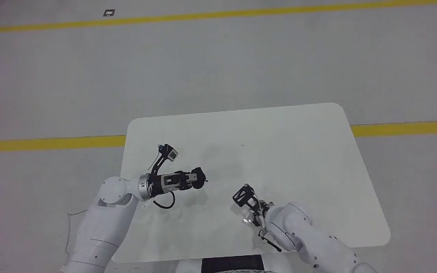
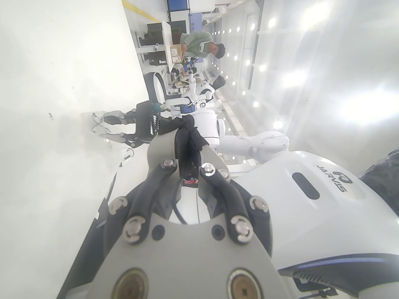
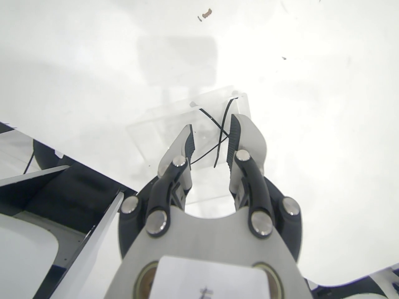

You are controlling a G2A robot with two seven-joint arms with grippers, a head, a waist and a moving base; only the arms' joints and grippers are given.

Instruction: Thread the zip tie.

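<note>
The right gripper (image 3: 212, 122) has its jaws spread, and the zip tie (image 3: 222, 129) lies in the gap between them. It shows as thin black strands that cross one another just beside the dark pad of one finger. The strands run across a clear box (image 3: 162, 119). Two ends meet the box's far edge, and the others trail back toward the gripper's palm. The box sits flat on the white table (image 1: 273, 136), close to the edge nearest the robot. The right gripper hangs over it, tilted down at the table top.

The left gripper (image 2: 185, 132) has its jaws pressed together, and the tips are wrapped in something black. Whether they nip anything thin is hard to make out. It is held about level above the table and points across at the right gripper and the box, well apart from both. From the left wrist, the right gripper's fingers are seen spread on either side of the crossed strands.

Farther out, a small brown scrap (image 3: 206, 13) lies on the table beyond the box, well apart from it, with a few dark specks scattered nearby. Past the table is a grey floor (image 1: 205, 68) marked with yellow lines.
</note>
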